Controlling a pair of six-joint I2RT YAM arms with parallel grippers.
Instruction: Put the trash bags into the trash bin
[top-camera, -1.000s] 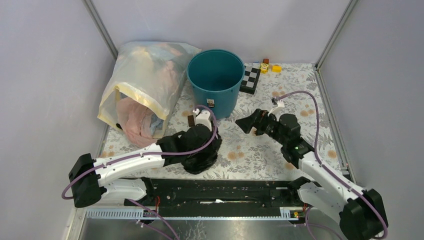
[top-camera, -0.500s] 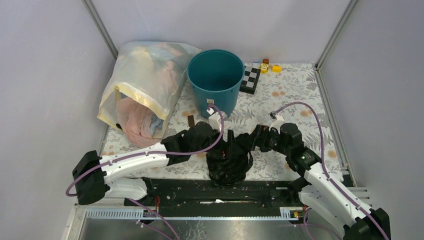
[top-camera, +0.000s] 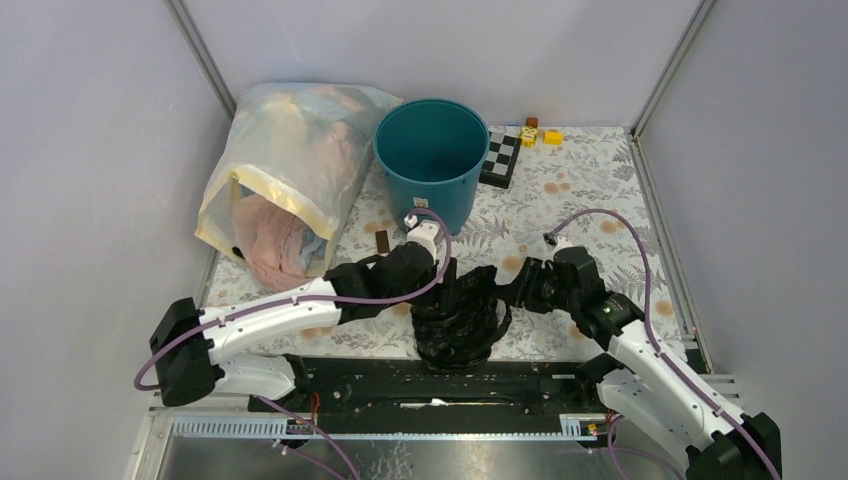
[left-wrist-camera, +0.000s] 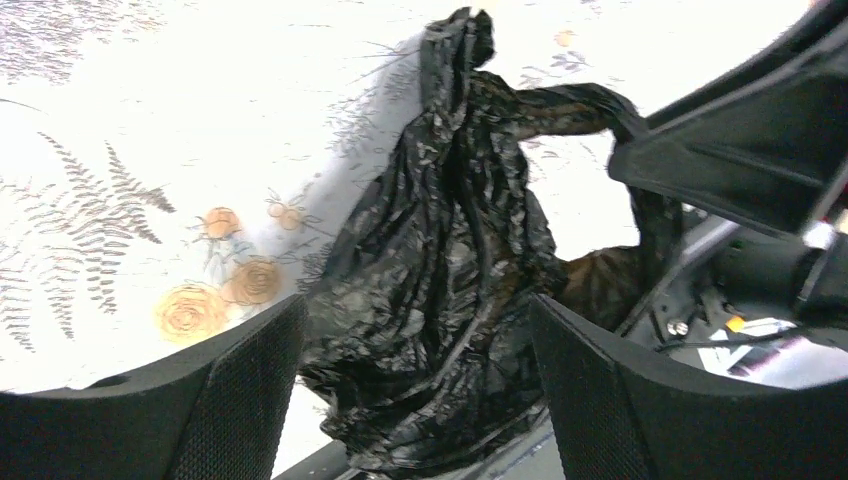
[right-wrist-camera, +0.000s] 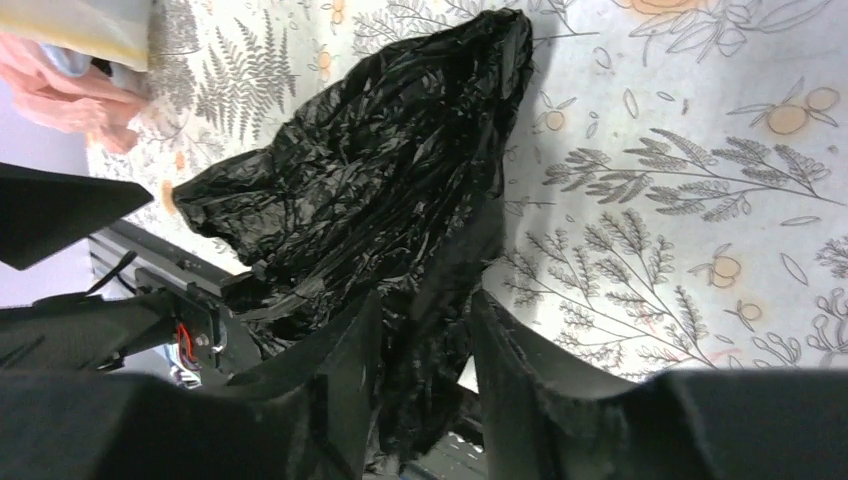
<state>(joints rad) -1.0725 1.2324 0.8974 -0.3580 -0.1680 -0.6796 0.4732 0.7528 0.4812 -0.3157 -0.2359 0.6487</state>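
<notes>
Trash bag: is lying crumpled at the middle of the counter's near edge, with its lower part drooping over that edge onto the black rail.
Trash bin: is standing upright at the far edge, left of centre, mouth open and nothing showing inside; well apart from the bag.
Right fingers: are standing about half-closed, straddling a bunched fold on the bag's right side; plastic is filling the gap between them, but whether they are pinching it firmly I cannot tell.
Left fingers: are standing wide apart over the bag's left side, holding nothing, with the black plastic showing between them.
Step in hand: getting a hold on the bag from both sides, judging by the two arms meeting over it; the carry to the bin is not yet begun.
Next move, as I judge it: securing a firm pinch on enough plastic, then lifting high enough for the hanging tail to pass over the bin's rim before letting go above the mouth.
Bag of clothes: is slumping in the far-left corner, just beside the bin, and is taking no part.
</notes>
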